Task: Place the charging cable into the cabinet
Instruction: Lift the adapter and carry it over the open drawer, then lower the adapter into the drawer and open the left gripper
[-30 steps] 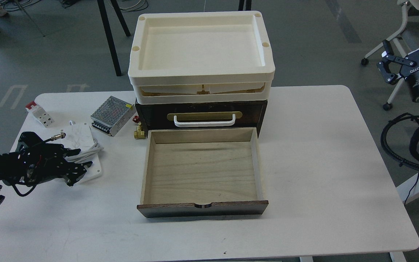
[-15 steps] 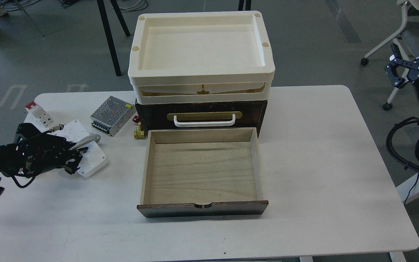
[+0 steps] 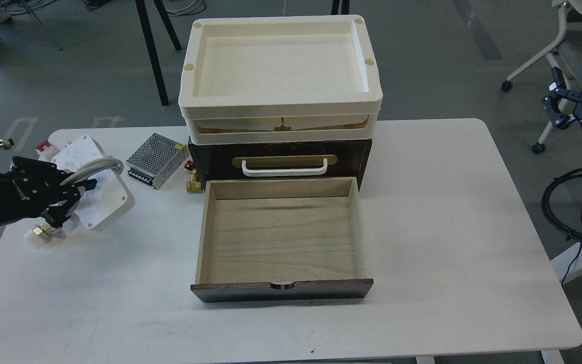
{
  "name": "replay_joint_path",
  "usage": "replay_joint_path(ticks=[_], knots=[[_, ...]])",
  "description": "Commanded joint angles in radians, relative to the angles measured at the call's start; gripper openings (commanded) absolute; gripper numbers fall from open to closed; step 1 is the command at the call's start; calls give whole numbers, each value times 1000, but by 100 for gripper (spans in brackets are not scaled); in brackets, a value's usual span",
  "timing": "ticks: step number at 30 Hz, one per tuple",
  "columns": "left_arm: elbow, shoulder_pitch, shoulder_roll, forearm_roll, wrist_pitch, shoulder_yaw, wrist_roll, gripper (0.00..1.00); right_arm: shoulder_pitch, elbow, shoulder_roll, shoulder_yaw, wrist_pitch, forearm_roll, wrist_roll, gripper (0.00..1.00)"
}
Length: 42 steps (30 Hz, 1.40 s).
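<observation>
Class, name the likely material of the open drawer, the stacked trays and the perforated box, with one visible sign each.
Open drawer: pale unfinished wood, grain lines visible, dark stained front. Stacked trays: probably moulded cream plastic, smooth rounded rims. Perforated box: likely sheet metal, silver sheen and punched holes.

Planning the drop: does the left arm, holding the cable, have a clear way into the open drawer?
Probably yes. The left tool grips the cable, and bare table lies between it and the empty drawer.

My left end effector reaches in from the left edge, fingers apparently clamped on the charging cable. My right end effector hangs far right, fingers spread apart.
</observation>
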Motion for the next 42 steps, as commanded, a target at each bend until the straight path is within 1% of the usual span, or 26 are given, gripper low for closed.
replay_joint_path(ticks=[1,4,7,12,14,16,18,21,24,27,32,37,40,42], knots=[[-231,19,117,-101,18,23,0,0,-2,-3,-7,11,-13,0,0,100],[-329,20,108,-110,9,23,0,0,-2,-1,-7,12,-16,0,0,100],[-375,22,11,-110,-32,26,0,0,-6,-1,-9,20,-21,0,0,100],[-377,5,-157,-148,-167,15,0,0,-6,-3,-9,20,-24,0,0,100],[-365,0,-210,-183,-201,14,0,0,-6,-4,-9,20,-24,0,0,100],[-328,-6,-263,-199,-215,14,0,0,-6,-7,-9,20,-24,0,0,100],[-265,-11,-329,-203,-220,15,0,0,-8,-9,-7,20,-24,0,0,100],[-144,-11,-429,-216,-220,24,0,0,-11,-9,-7,20,-24,0,0,100],[-37,-11,-495,-214,-230,29,0,0,-12,-12,-7,20,-24,0,0,100],[-1,-12,-526,-220,-253,26,0,0,-14,-21,-7,20,-22,0,0,100],[20,-38,-540,-271,-259,27,0,1,-14,-24,-7,20,-22,0,0,100],[91,-38,-630,-305,-258,29,0,7,-14,-23,-7,20,-22,0,0,100],[111,-35,-643,-302,-256,30,0,16,-14,-24,-7,20,-22,0,0,100],[111,-30,-643,-299,-256,32,0,26,-14,-24,-7,20,-22,0,0,100]])
